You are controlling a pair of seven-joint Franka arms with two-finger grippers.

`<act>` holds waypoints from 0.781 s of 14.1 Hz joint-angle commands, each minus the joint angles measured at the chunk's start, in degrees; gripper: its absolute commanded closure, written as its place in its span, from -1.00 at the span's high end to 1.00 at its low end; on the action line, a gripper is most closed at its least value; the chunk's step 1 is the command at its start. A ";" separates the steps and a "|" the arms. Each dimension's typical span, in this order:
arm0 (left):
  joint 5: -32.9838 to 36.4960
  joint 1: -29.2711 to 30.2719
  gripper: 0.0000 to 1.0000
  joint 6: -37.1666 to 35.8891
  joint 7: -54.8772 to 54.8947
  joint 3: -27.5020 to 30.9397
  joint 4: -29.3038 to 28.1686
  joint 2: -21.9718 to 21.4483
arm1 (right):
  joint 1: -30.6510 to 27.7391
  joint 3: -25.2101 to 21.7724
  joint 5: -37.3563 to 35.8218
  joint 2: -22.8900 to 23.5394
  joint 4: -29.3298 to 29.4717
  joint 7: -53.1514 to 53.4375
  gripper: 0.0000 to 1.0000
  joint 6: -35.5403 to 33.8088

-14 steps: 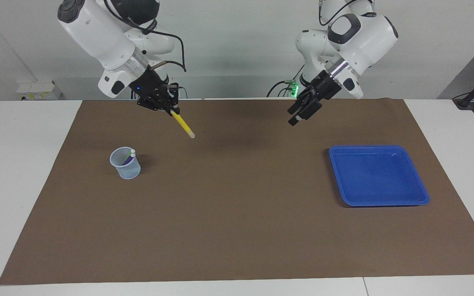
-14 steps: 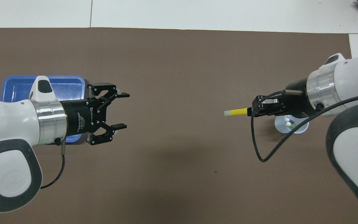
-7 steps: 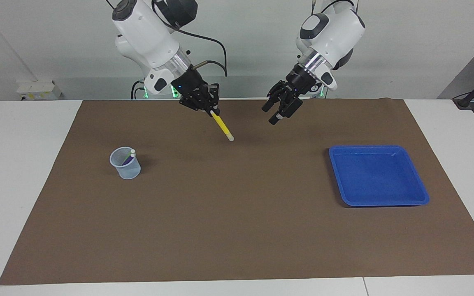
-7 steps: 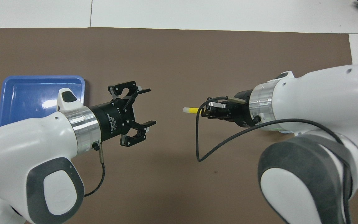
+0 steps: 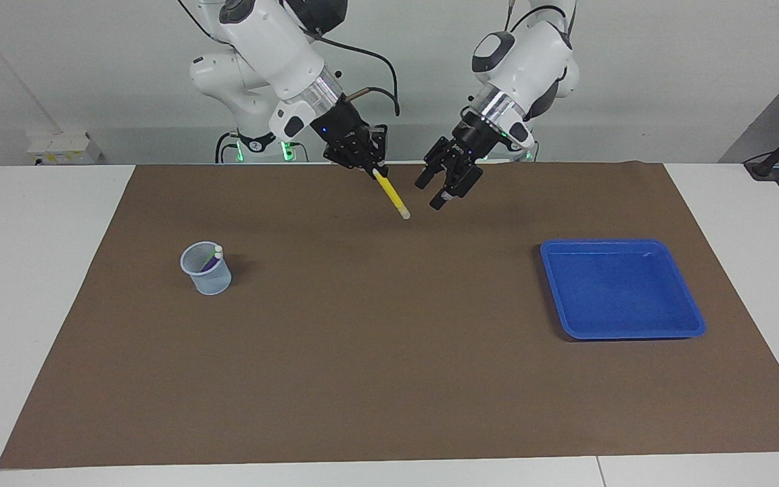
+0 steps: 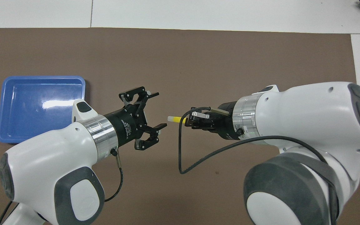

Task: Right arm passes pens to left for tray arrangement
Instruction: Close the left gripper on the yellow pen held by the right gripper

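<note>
Jaws clamped on the yellow pen (image 5: 391,195), the right gripper (image 5: 374,167) offers its pale tip above mid-mat. The left gripper (image 5: 434,192) hangs spread just beside it. Handover looks imminent: left must close on the free end. The tray (image 5: 694,330) waits bare; the cup (image 5: 207,278) holds two pens.

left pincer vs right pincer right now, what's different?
The left pincer is open and empty; the right pincer is shut on the yellow pen, whose pale end sticks out toward the left one. The left pincer comes in from the tray's end of the table, the right from the cup's end. Both hang over the brown mat, tips facing, with a gap between pen and left pincer.
</note>
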 commanded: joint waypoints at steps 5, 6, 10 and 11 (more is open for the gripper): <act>-1.17 -3.79 0.77 1.48 -2.72 0.60 -1.05 0.73 | 0.96 0.01 2.36 -1.75 -1.80 2.34 -1.00 1.47; -1.17 -3.96 0.72 1.57 -3.59 0.59 -1.40 0.73 | 0.96 0.01 2.36 -1.75 -1.80 2.25 -1.00 1.47; -1.17 -5.20 0.23 1.31 -3.87 0.68 -1.58 0.64 | 0.96 0.01 2.36 -1.75 -1.80 1.90 -1.00 1.73; -1.17 -5.11 0.08 1.22 -3.87 0.68 -1.58 0.64 | 0.96 0.01 2.36 -1.75 -1.80 1.90 -1.00 1.73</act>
